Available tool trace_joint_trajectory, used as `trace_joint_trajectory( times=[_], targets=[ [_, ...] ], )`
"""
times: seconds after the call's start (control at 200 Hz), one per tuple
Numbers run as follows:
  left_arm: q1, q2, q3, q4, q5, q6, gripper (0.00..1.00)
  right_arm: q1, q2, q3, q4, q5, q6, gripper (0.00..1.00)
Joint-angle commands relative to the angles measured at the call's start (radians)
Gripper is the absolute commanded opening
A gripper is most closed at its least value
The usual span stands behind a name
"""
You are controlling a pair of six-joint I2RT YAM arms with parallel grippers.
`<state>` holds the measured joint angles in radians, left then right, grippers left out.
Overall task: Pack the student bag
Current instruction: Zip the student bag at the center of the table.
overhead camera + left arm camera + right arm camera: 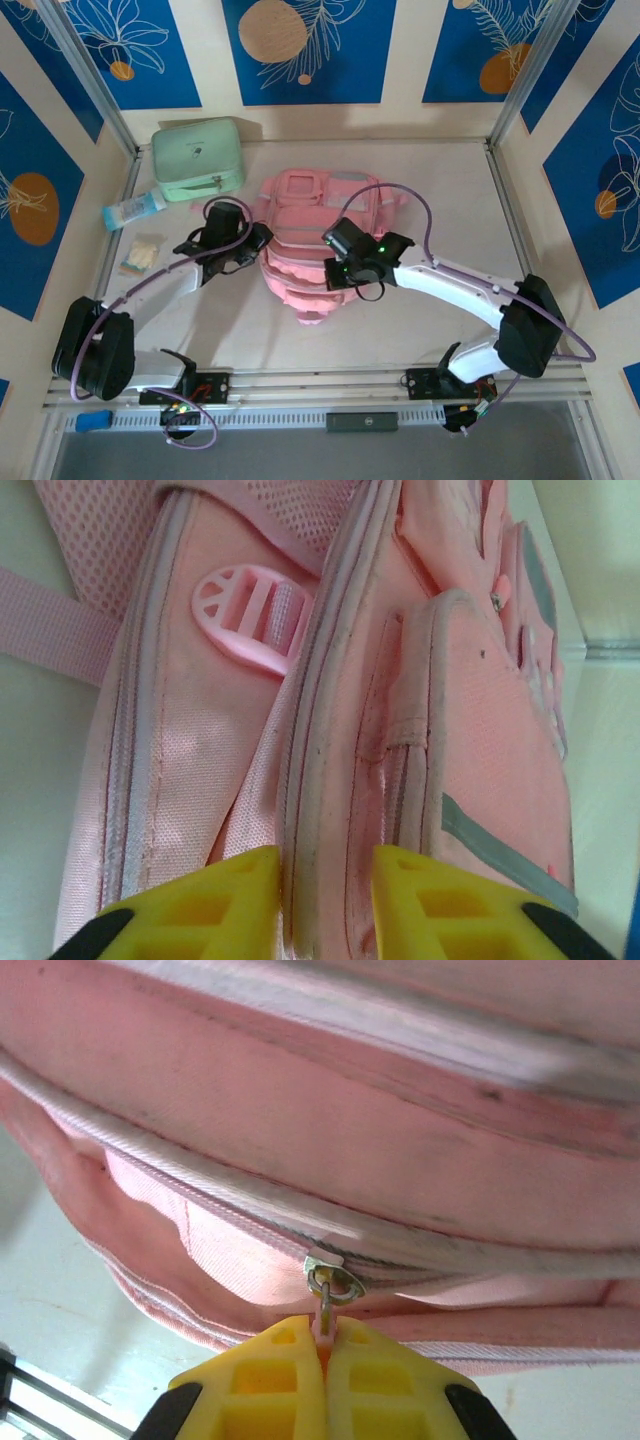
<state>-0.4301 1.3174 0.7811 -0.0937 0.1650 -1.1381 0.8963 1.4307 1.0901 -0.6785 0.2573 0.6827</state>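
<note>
Student bag (318,215) lies flat mid-tabletop (440,330), just ahead of both arms, with its pocket side up and its rounded end toward the bases.

Right pincer (325,1332) is clenched on the zip pull (333,1284), the little metal tab nipped between the two yellow tips. The slider sits on a curved zip line along the bag's near edge. From the right wrist view I cannot tell which side of the slider is open, but a gap into the compartment shows below the zip line.

Left pincer (325,865) straddles a raised seam on the bag's left flank. Fabric shows in the space between its tips, but they are apart and opening, so I read it as not grasping the bag. A pink strap buckle (250,615) sits just beyond.

Further out, in the far left corner, stands the mint green case (198,158). Beside it lies a pale blue bottle (133,210), and a small packet (142,254) lies nearer the left arm. All three are well apart from the bag.

My judgement is that this is early in the task. The zip is in hand, but nothing looks packed. Still to do: load the loose items and zip up.
</note>
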Motion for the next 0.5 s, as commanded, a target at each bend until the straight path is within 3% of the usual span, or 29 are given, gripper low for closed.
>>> trace_joint_trajectory(
  times=[0.0,0.14,0.23,0.375,0.495],
  targets=[
    [-0.018,-0.089,0.008,0.019,0.076,0.063,0.36,0.021,0.039,0.035,0.031,-0.025,0.033,0.0],
    [-0.122,-0.268,-0.107,-0.031,-0.077,-0.105,0.44,0.046,0.063,0.014,0.079,-0.003,0.041,0.0],
    [-0.22,-0.318,-0.202,0.072,-0.157,-0.261,0.46,0.05,0.081,0.012,0.093,-0.011,0.043,0.0],
    [-0.357,-0.255,-0.206,0.138,-0.274,-0.375,0.48,0.057,0.093,0.021,0.08,0.009,0.033,0.0],
    [-0.412,-0.151,-0.189,0.223,-0.319,-0.449,0.46,0.055,0.091,0.017,0.074,0.025,0.031,0.0]
  ],
)
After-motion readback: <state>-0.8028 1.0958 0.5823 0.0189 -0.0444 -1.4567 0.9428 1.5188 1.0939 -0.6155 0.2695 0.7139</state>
